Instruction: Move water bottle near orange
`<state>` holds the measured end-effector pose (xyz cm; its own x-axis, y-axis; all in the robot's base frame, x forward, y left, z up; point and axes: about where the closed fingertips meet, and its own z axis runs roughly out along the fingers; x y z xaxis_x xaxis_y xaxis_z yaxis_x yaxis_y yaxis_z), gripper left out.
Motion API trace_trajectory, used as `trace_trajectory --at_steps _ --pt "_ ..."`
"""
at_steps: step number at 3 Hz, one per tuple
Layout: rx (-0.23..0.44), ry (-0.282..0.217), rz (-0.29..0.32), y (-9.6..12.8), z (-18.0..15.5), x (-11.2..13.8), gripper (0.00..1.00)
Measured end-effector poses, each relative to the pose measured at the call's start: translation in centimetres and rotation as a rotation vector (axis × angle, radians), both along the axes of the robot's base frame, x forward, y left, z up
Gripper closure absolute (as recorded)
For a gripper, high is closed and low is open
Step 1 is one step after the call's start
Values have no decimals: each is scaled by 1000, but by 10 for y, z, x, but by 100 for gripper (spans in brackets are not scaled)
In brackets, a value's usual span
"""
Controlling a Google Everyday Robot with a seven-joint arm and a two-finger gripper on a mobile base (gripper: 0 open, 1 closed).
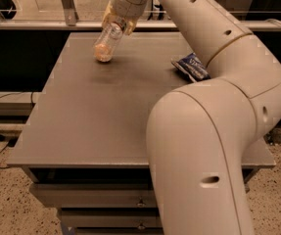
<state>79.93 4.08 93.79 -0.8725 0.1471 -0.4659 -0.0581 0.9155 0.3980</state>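
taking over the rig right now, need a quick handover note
Gripper: over the table's far left part, shut on the water bottle, which hangs tilted with its base down.
Orange: on the table, right at the bottle's base and partly seen through it.
Done: the bottle is at the orange.
Left: set it down beside the orange and release it.
The chip bag lies apart, to the right.

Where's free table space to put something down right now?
Biggest bare patch: table centre and left, from the bottle forward to the near edge. A smaller gap lies between bottle and chip bag. Crowded: far left, where the gripper holds the tilted bottle right at the orange. The arm hides the right front.
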Motion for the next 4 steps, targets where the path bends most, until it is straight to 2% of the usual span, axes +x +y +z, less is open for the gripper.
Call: trace_trajectory --at_steps 2,3,4 --pt "-23 35 -44 -5 -28 19 100" --pt "-43 47 -53 -19 -42 26 96" --pt "-55 53 -53 -26 -48 28 74"
